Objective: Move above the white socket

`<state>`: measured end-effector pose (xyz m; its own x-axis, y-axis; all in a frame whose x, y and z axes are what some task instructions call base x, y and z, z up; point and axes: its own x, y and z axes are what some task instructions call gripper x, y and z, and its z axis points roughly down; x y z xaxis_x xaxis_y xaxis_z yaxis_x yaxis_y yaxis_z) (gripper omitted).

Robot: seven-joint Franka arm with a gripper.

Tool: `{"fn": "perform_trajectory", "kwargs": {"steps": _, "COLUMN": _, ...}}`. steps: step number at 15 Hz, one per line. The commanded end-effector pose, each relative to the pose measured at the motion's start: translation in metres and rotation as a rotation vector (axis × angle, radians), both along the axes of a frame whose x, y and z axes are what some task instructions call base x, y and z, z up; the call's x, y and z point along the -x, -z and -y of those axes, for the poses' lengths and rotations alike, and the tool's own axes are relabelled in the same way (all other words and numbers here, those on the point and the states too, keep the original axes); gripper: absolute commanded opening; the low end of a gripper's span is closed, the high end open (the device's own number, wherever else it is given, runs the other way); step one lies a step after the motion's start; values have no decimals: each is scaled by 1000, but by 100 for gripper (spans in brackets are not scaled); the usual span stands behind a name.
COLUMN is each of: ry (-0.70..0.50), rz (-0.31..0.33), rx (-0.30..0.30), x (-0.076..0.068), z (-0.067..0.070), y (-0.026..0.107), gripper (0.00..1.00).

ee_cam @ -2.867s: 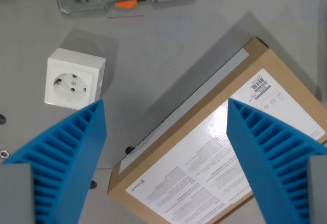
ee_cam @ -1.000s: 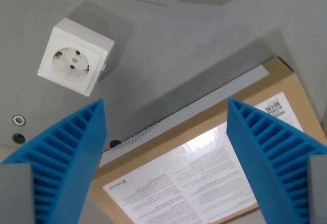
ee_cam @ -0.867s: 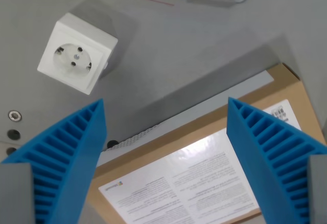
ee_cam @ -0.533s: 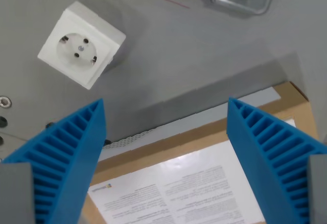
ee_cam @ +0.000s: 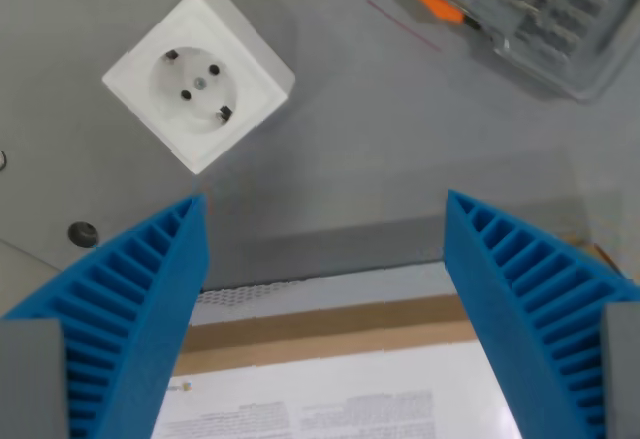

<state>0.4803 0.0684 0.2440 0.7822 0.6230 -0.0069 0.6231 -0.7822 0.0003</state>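
One white socket (ee_cam: pixel 198 76), one cardboard box (ee_cam: pixel 340 359), and what looks like one clear tool case (ee_cam: pixel 530 14).

End effector (ee_cam: pixel 325 209) seen from wrist view, pointing down at scene. Two blue ribbed fingers (ee_cam: pixel 130 309) enter from lower corners, one at wrist view's left, one at wrist view's right, tips level with each other. Wide gap between them; jaws spread apart. Nothing gripped between fingers. Grey finger mounts visible at bottom corners. Arm itself out of view.
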Motion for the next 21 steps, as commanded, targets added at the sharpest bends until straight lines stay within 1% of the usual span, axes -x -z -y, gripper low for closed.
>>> {"fn": "perform_trajectory", "kwargs": {"steps": 1, "ry": -403, "rz": 99, "rx": -69, "x": 6, "z": -8, "y": 14, "gripper": 100}}
{"fn": "perform_trajectory", "kwargs": {"steps": 6, "ry": -533, "rz": 107, "rx": -78, "x": 11, "z": -21, "y": 32, "gripper": 100}}
{"fn": "perform_trajectory", "kwargs": {"steps": 12, "ry": -609, "rz": 117, "rx": -90, "x": 14, "z": -33, "y": 49, "gripper": 100}}
{"fn": "perform_trajectory", "kwargs": {"steps": 17, "ry": -638, "rz": 129, "rx": -96, "x": 18, "z": -40, "y": 61, "gripper": 100}}
{"fn": "perform_trajectory", "kwargs": {"steps": 21, "ry": -630, "rz": 126, "rx": -97, "x": 19, "z": -45, "y": 68, "gripper": 100}}
